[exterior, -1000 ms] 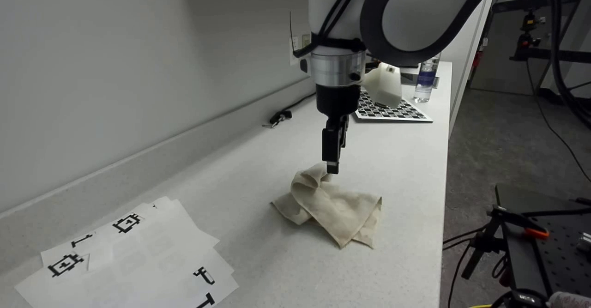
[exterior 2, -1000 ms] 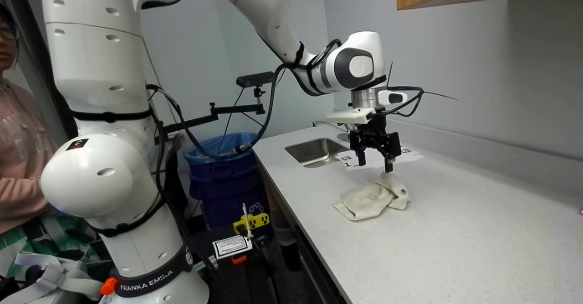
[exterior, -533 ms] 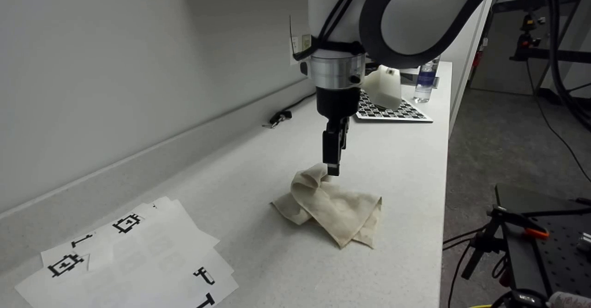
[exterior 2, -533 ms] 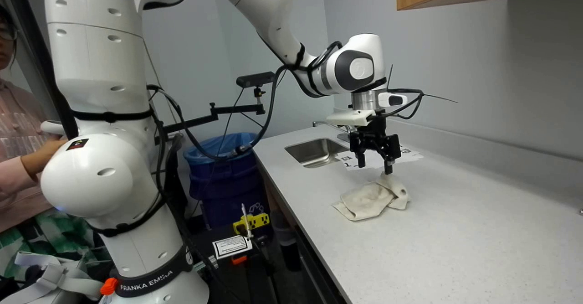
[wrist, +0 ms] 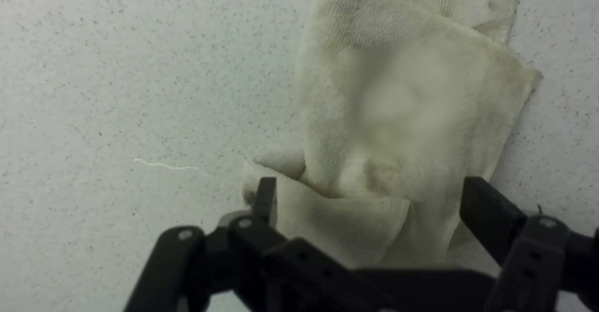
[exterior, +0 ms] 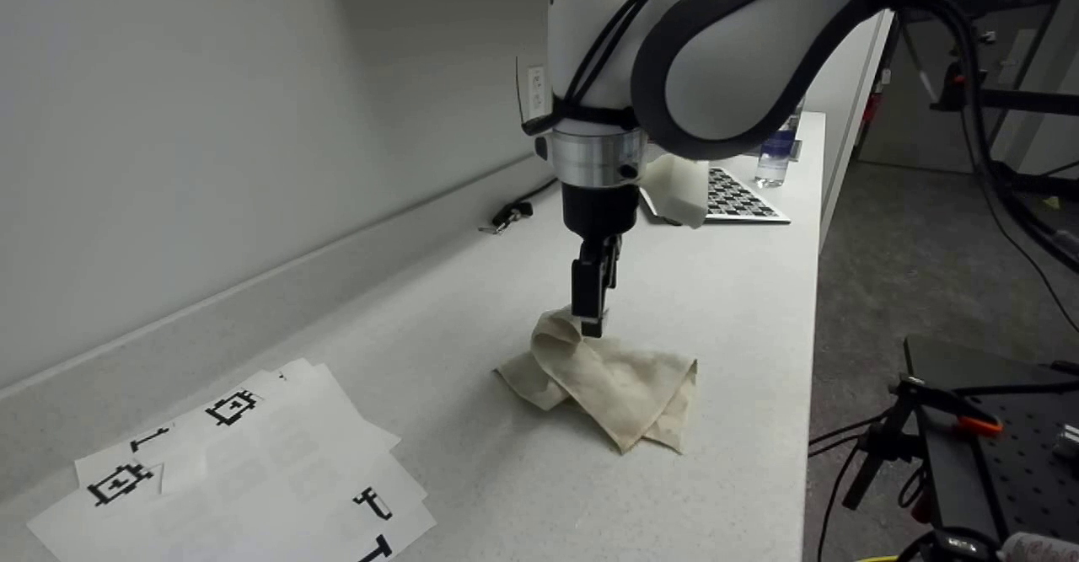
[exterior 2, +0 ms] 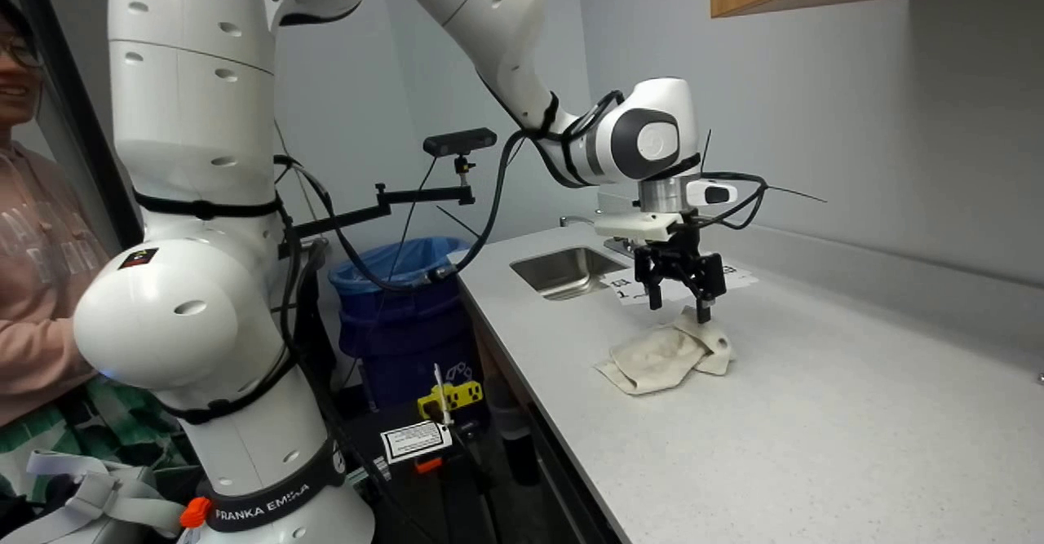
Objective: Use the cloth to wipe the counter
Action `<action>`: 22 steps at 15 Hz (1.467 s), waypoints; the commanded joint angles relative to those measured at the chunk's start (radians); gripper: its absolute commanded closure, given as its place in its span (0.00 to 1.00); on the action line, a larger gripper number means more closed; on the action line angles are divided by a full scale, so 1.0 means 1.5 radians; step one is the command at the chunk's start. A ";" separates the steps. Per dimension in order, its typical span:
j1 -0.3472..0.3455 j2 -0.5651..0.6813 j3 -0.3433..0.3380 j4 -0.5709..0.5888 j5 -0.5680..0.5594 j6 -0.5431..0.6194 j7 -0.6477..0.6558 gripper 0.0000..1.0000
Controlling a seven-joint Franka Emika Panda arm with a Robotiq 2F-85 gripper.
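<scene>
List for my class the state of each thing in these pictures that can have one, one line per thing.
Gripper: open, holding nothing
Cloth: crumpled, partly folded over, resting on the counter
Paper sheets: overlapping
Bottle: upright, top hidden
Checkered board: lying flat, partly hidden
Blue bin: open at the top, lined with a bag

The white Franka Emika Panda arm [exterior 2: 192, 132] is bearing FRANKA EMIKA lettering [exterior 2: 263, 506]. Above its silver wrist flange [exterior: 597, 159], a black strap [exterior: 594, 115] is crossing black cables [exterior: 609, 33]; below it, the black Robotiq gripper [wrist: 371, 184] is showing pale screws [wrist: 244, 222].
</scene>
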 commanded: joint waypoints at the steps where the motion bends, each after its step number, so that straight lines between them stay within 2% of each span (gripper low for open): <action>1: 0.012 0.083 -0.009 0.062 -0.018 0.044 -0.005 0.00; 8: 0.029 0.188 -0.008 0.122 -0.005 0.055 -0.006 0.01; 9: 0.025 0.196 -0.004 0.125 0.006 0.054 -0.009 0.26; 10: 0.024 0.199 -0.006 0.127 0.008 0.058 -0.006 0.26; 12: 0.023 0.197 -0.011 0.126 0.008 0.060 -0.002 0.36; 20: 0.037 0.151 -0.054 0.091 -0.026 0.085 0.050 0.96; 21: 0.034 0.143 -0.057 0.086 -0.023 0.090 0.054 0.99; 22: 0.034 0.137 -0.062 0.080 -0.024 0.097 0.059 0.96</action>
